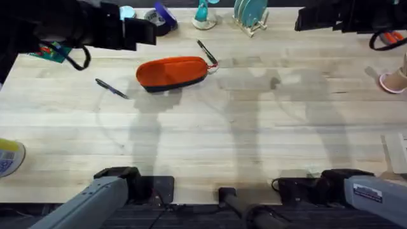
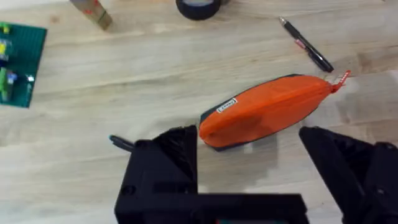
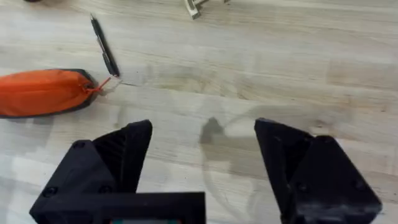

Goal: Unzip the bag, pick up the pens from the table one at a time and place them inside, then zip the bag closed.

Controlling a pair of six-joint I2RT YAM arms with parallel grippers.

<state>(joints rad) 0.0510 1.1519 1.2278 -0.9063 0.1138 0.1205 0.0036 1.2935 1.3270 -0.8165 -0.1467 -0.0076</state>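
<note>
While both pens flank it, bag lies zipped (untouched).

Pale plank tabletop — grain visible, soft shadows across middle — clutter along far edge.

- From my remote station, the table reads as pale wood planks, matt, with fine visible grain.
- The bag looks like soft orange cloth, smooth and slightly sheened, with a dark base edge.
- The pens I see appear to be glossy dark plastic with small silvery parts.
- My left gripper's fingers look like matt black plastic.
</note>
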